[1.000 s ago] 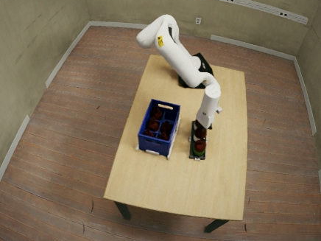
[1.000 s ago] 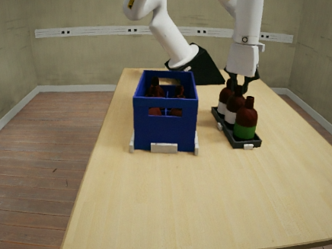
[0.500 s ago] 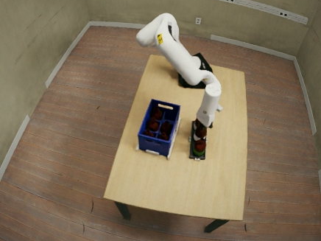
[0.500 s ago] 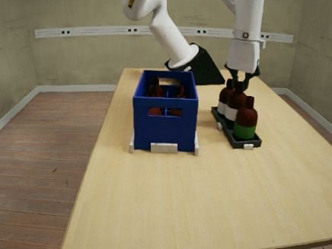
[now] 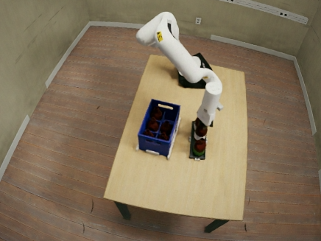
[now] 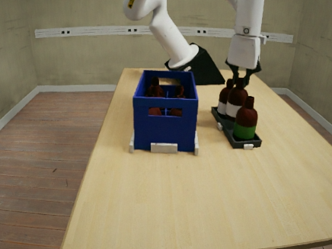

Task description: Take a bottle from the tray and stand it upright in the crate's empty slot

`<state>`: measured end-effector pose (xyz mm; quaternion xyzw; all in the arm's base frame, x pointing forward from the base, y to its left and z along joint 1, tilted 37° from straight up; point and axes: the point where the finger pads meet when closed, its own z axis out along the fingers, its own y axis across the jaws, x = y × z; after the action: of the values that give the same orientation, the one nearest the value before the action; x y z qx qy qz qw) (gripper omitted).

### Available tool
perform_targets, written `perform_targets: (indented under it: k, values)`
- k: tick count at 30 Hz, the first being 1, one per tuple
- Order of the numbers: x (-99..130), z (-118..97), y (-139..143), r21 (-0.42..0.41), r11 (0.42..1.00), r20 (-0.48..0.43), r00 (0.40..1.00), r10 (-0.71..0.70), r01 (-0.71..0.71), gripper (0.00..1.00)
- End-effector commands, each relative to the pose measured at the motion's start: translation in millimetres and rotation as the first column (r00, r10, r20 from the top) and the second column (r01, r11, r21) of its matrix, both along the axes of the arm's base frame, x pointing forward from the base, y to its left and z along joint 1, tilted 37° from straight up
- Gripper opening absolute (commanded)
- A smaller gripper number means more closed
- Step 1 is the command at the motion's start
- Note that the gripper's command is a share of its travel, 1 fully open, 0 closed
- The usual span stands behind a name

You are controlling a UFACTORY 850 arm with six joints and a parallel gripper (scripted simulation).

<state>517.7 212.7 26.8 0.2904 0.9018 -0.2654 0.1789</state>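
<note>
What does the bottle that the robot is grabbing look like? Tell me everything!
The bottle is dark reddish brown with a white band low around its body, rounded shoulders and a narrow neck. It is held upright a little above the black tray as the middle one of three, between another white-banded bottle behind and a green-banded one in front. The gripper is closed on its neck from above.

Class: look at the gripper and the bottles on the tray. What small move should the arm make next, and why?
Probably a straight lift. The gripper is shut on the neck of the middle bottle, which is already raised a little off the tray between two others, so rising vertically should free it before it heads to the crate.
</note>
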Motion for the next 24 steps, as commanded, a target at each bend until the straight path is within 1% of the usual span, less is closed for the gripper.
perform_targets:
  k: [1, 24]
  values:
    - [0.4, 3.1, 2.7, 0.001, 1.000, 0.002, 1.000, 0.001, -0.001, 0.00]
    - [0.1, 5.8, 4.8, 0.001, 1.000, 0.002, 1.000, 0.001, -0.001, 0.00]
